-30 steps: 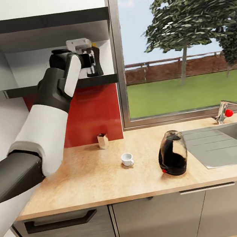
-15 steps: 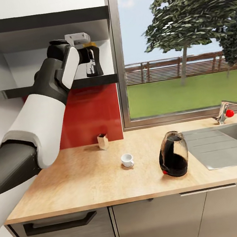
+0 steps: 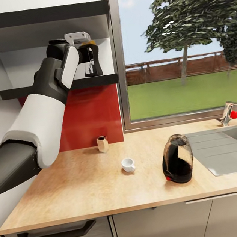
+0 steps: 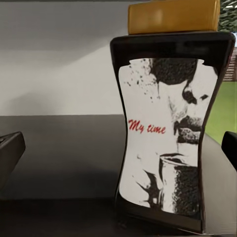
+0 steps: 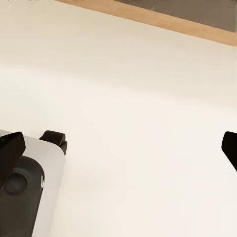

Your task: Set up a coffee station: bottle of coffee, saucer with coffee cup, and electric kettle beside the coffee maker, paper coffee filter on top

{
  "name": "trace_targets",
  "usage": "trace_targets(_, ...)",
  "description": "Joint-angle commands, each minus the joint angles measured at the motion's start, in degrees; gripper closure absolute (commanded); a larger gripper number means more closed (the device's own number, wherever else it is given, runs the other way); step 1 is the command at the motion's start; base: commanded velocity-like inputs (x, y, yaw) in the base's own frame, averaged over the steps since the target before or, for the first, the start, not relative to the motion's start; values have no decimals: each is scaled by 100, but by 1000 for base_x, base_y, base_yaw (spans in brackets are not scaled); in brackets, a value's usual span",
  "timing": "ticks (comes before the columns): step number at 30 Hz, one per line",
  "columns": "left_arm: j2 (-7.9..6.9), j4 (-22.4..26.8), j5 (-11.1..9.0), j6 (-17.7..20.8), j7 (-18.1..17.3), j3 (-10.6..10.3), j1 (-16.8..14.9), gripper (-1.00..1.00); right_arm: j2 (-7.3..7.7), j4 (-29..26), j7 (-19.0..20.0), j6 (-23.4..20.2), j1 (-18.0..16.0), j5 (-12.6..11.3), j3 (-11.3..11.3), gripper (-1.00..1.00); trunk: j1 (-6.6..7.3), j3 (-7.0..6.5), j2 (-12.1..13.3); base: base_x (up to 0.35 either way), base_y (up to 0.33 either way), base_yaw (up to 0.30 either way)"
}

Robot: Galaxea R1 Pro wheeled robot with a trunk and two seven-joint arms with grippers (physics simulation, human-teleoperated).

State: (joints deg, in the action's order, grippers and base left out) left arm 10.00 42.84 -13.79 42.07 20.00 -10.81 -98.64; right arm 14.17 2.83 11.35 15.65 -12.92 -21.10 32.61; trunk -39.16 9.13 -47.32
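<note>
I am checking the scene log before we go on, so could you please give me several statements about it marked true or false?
1. The dark brown jar with yellow-gold lid stands on the thin dark grey shelf. True.
2. The left claw is shut on the jar. False: its fingers stand apart on either side of it.
3. The small white cup sits in the steel sink. False: it is on the light wood countertop.
4. The rounded dark glass kettle stands upright beside the sink. True.
</note>
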Motion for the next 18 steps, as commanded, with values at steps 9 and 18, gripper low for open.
trace_targets(9,0,6,-62,12,46,0,-6,-100,-2,19,42,35,-9,-61,35,-100,-2,9,-7,24,-56,0)
trace_targets(18,0,18,-62,12,46,-1,-6,-100,-2,23,42,35,-9,-61,35,-100,-2,9,-7,1,-30,0)
